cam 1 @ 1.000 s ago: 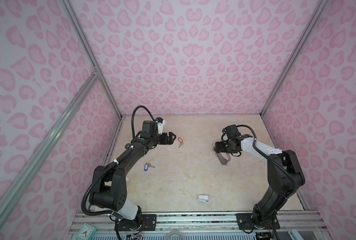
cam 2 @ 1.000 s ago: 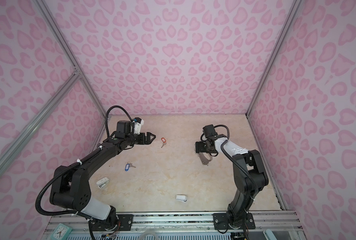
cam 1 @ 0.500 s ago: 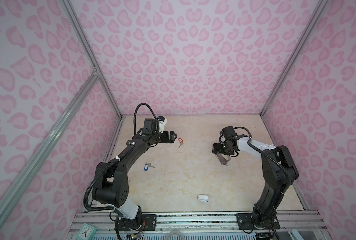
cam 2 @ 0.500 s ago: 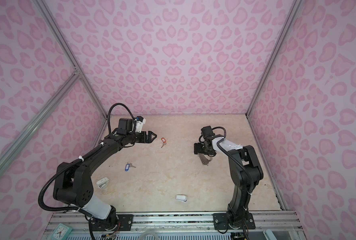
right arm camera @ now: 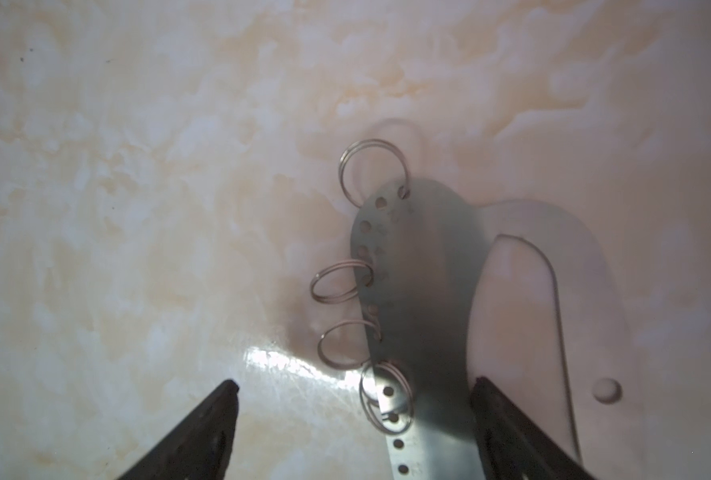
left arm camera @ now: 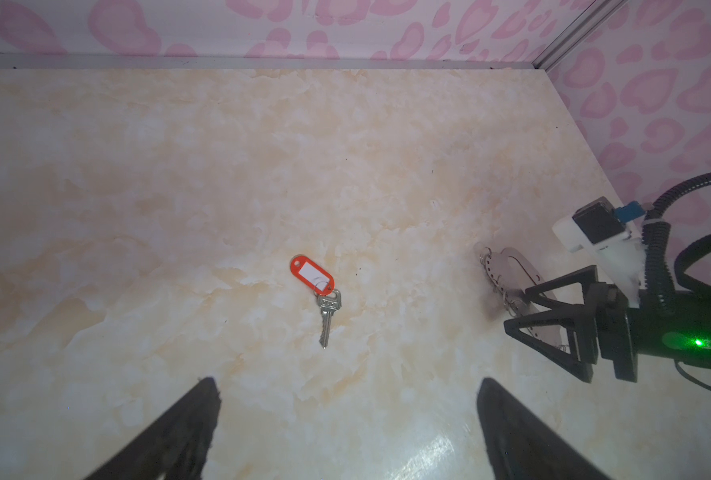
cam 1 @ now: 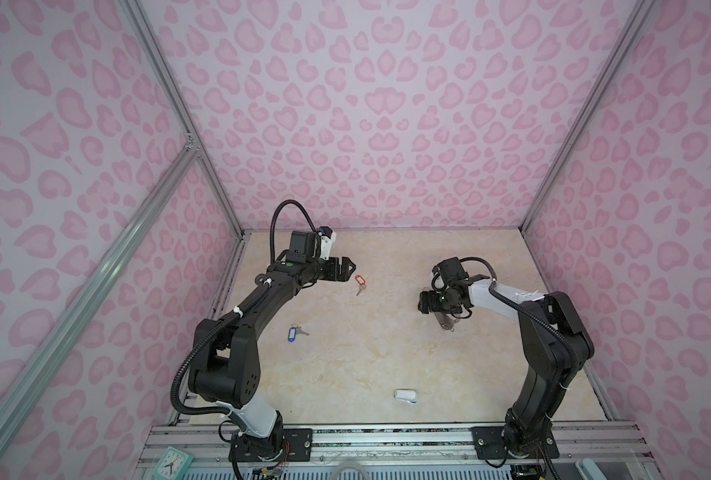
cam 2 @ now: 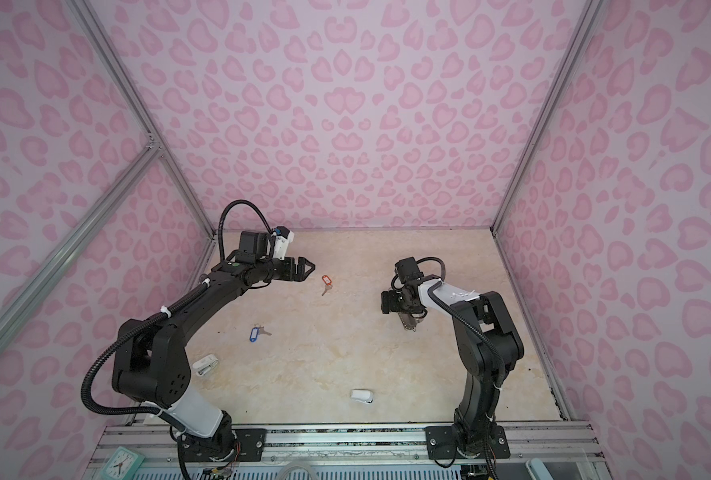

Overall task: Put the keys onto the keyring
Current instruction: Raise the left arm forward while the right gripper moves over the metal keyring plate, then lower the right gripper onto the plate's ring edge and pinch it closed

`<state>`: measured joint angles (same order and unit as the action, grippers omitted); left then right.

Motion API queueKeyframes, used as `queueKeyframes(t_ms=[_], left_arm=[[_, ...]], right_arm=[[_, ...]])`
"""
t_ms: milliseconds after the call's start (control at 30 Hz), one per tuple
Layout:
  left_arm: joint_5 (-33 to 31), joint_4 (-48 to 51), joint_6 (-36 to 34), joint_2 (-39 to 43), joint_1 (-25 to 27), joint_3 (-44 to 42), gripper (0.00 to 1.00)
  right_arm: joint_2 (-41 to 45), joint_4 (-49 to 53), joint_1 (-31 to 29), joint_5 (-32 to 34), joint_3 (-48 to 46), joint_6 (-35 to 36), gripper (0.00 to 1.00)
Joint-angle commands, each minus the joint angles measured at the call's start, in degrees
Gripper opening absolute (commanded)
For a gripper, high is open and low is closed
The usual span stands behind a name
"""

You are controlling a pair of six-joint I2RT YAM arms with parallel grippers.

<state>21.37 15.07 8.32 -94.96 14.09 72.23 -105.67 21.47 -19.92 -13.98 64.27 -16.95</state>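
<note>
Keyring [right arm camera: 420,270] lies right of centre, the right gripper [right arm camera: 354,382] spread wide astride its ringed strip, not pinching. Agape and empty, the left gripper [cam 1: 351,266] has the red key [cam 1: 359,284] just right of it, slightly nearer, blade pointing near. The blue key [cam 1: 292,333] lies loose near-left.
</note>
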Motion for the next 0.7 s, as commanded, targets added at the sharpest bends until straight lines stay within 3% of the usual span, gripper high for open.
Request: queueKeyframes(t_ms=[0, 333, 567, 667], left_arm=[[0.25, 0.13, -0.61, -0.66, 0.15, 0.72, 0.98], [0.7, -0.04, -0.57, -1.5, 0.32, 0.81, 0.98], [1.62, -0.87, 1.35, -1.99, 0.37, 2.08, 0.98], [1.49, -1.01, 2.49, -1.34, 0.34, 2.37, 0.98]], right_arm=[[-0.5, 3.41, -1.53, -3.55, -0.99, -1.12, 0.88], [0.11, 3.93, -9.16, -6.63, -1.63, -5.05, 0.87], [0.9, 11.93, -9.53, -3.62, 4.68, 3.21, 0.87], [1.33, 16.43, -9.53, 1.37, 8.79, 9.24, 0.87]])
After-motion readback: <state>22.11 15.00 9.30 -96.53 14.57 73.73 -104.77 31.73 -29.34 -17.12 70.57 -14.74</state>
